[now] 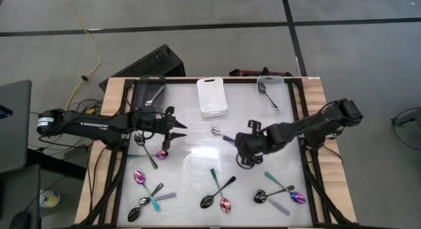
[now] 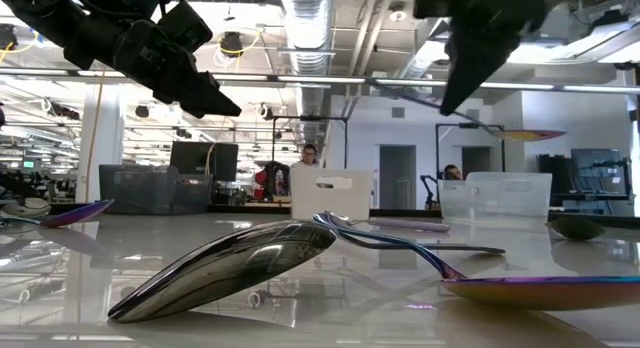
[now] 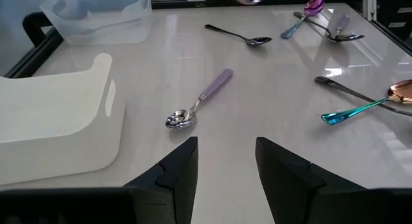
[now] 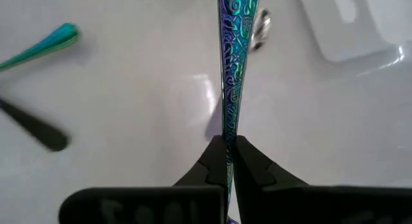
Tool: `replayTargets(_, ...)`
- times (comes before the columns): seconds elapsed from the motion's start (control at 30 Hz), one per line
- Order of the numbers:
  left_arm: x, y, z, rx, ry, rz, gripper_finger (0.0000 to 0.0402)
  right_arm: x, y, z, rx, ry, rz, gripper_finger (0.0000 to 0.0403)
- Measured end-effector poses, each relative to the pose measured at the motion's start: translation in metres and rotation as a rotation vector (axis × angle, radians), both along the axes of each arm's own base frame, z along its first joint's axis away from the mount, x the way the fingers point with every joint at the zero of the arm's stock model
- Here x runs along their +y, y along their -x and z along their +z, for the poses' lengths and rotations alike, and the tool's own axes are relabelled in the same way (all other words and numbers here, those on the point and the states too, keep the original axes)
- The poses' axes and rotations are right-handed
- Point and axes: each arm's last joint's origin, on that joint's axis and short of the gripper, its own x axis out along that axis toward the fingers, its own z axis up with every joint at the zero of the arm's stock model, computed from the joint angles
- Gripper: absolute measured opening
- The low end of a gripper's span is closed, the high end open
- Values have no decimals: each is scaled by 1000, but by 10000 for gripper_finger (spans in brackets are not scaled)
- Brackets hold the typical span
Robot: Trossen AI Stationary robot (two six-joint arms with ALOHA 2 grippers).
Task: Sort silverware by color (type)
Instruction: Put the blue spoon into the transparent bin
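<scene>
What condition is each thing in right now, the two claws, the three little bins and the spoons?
Right gripper: shut on an iridescent spoon, lifted off the table.
Left gripper: open, holding nothing, above the table.
Black bin: holds a silver spoon.
White bin: looks empty.
Clear bin: holds a dark spoon.
Silver spoon: lying flat on the table.
Other spoons: loose on the table, unsorted.

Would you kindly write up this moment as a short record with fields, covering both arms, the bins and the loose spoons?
left end effector: open, empty, above the table's left middle, facing a silver spoon
right end effector: shut on iridescent spoon handle, held above the table centre
white bin: rear centre, looks empty
dark bin: rear left, holds a spoon
clear bin: rear right, holds a dark spoon
loose spoons: mixed finishes, scattered across the front of the table
</scene>
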Motion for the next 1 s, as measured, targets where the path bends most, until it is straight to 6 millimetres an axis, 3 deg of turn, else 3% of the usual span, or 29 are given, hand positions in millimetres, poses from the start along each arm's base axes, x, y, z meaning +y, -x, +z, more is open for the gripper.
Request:
replayTargets(0.17,0,0,0,0,10,4,142,-23,-9,2,-7,49,45,27)
replayTargets(0.47,0,0,0,3,23,9,142,-50,-22,7,-6,226,284,40)
replayTargets(1.0,0,1,-2,26,15,7,142,-57,-23,9,88,425,495,30)
